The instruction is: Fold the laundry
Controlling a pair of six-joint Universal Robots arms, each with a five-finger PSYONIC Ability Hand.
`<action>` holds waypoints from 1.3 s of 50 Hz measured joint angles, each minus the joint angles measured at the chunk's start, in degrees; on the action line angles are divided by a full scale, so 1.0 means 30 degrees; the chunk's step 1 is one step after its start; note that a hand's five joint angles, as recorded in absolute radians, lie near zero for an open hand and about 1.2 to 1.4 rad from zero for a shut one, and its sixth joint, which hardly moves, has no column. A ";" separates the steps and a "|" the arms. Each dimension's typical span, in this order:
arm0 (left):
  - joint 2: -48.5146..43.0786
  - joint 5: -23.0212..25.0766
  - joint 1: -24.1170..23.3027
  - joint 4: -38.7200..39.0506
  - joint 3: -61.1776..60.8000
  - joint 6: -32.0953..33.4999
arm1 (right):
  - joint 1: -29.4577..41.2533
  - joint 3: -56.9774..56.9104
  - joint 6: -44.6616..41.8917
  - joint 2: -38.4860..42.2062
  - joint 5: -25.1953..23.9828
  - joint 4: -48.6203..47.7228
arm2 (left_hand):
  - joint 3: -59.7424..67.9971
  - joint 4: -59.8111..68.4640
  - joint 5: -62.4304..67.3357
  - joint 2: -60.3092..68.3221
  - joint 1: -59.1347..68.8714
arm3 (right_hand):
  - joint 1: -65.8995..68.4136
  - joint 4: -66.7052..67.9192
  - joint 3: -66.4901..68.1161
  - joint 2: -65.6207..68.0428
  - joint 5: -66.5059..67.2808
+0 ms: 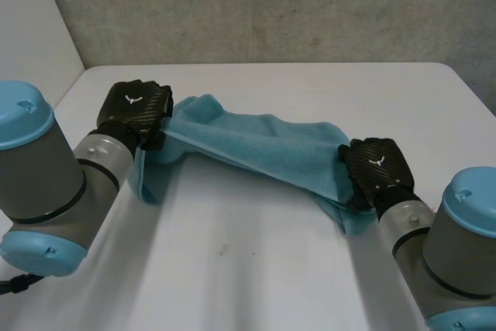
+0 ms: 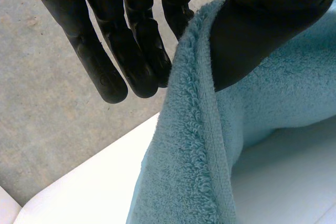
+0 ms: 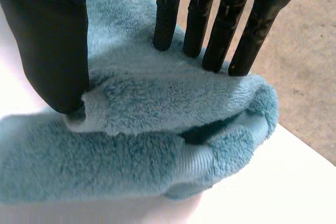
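Note:
A light-blue towel (image 1: 263, 149) hangs stretched between my two hands above the white table (image 1: 256, 269). My left hand (image 1: 136, 108) holds the towel's left end, with a short flap hanging below it. In the left wrist view the thumb (image 2: 262, 19) pinches the towel's hemmed edge (image 2: 199, 171) against the fingers (image 2: 131, 56). My right hand (image 1: 376, 167) is at the right end, where the cloth bunches and droops. Seen from the right wrist, the thumb (image 3: 47, 40) and straight fingers (image 3: 210, 19) stand apart with a folded bunch of towel (image 3: 157, 129) between them.
The table's far edge (image 1: 271, 64) meets a grey concrete wall (image 1: 271, 5). A white panel (image 1: 31, 29) stands at the back left. Bare tabletop lies in front of the towel and beyond it.

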 measured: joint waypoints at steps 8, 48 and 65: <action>-0.0286 0.0035 0.0143 0.0024 0.0081 0.0019 | -0.0401 -0.0079 -0.0411 0.0487 0.0032 -0.0272 | 0.0000 0.0003 0.0000 0.0000 0.0002 | 0.1984 0.2150 0.2087 0.2362 0.1941; -0.2623 -0.1107 0.1584 0.1432 -0.1740 0.0446 | -0.7514 -0.4305 -0.1171 -0.4876 -0.5203 1.0049 | -1.1248 -1.1351 -1.1022 -1.1454 -0.9851 | 0.9378 1.2156 1.1916 1.1817 1.1731; -0.1184 -0.1247 0.1928 0.1432 -0.4393 0.3873 | -0.7591 -0.3781 -0.6310 -0.1565 -0.5909 1.2704 | -0.0067 -0.0063 -0.0995 -0.0070 0.0346 | 0.9378 1.2157 1.1916 1.1817 1.1771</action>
